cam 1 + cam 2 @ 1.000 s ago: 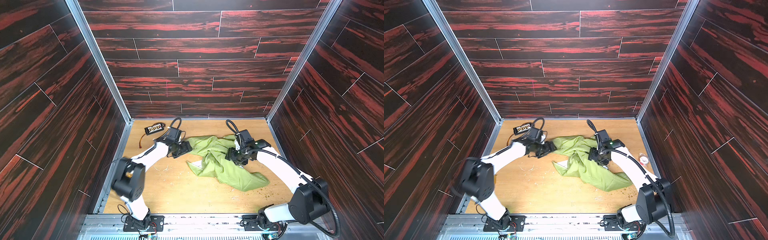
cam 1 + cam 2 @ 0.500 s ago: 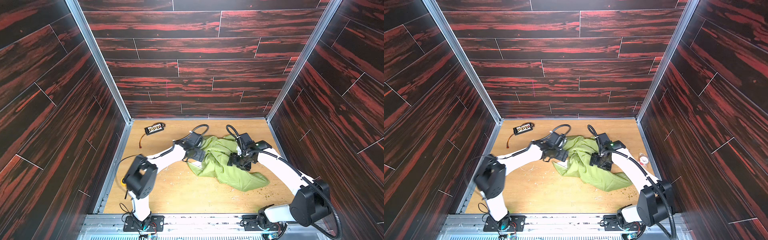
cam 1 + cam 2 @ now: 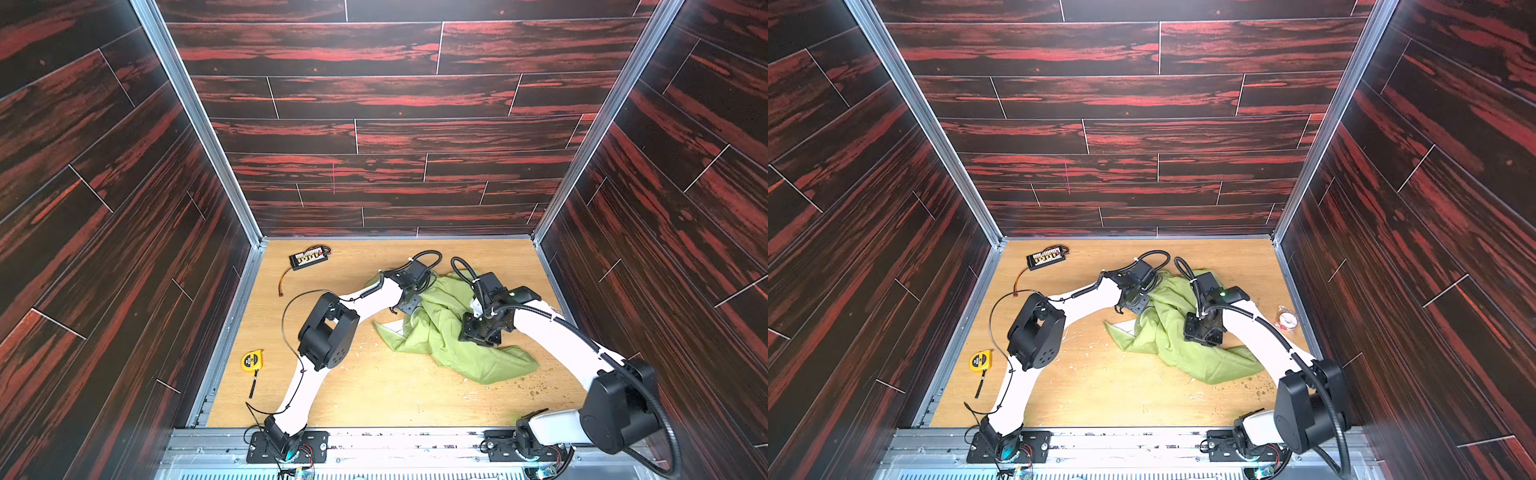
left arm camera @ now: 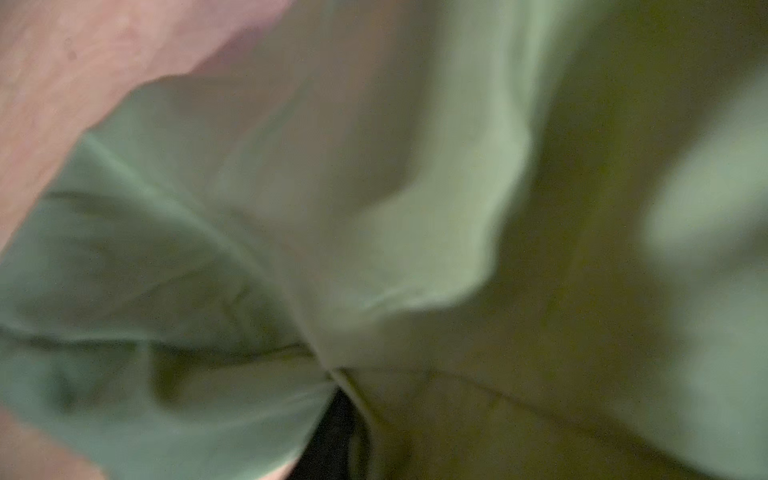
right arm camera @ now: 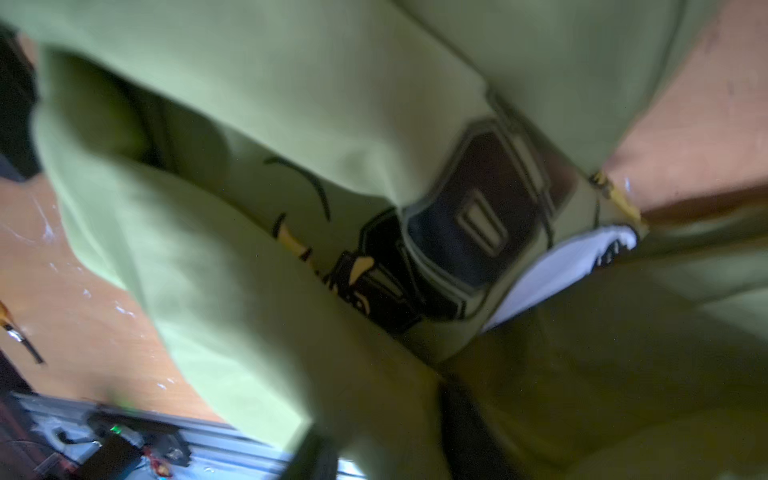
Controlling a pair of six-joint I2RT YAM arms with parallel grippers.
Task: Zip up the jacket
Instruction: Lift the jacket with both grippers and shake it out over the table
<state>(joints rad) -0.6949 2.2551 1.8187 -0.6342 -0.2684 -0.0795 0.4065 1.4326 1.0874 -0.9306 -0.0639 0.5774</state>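
Now your left gripper sits on the far-left edge of the jacket, having swung in from beside it a second ago. Your right gripper has shifted slightly nearer on the crumpled jacket, which lies right of centre on the table. Both wrist views are blurred and cloth-filled: the right jaws are partly open, but you cannot tell whether they are moving, nor can you tell the left jaw state.

Dark red-streaked plank walls, metal corner posts, pale wooden floor, even light
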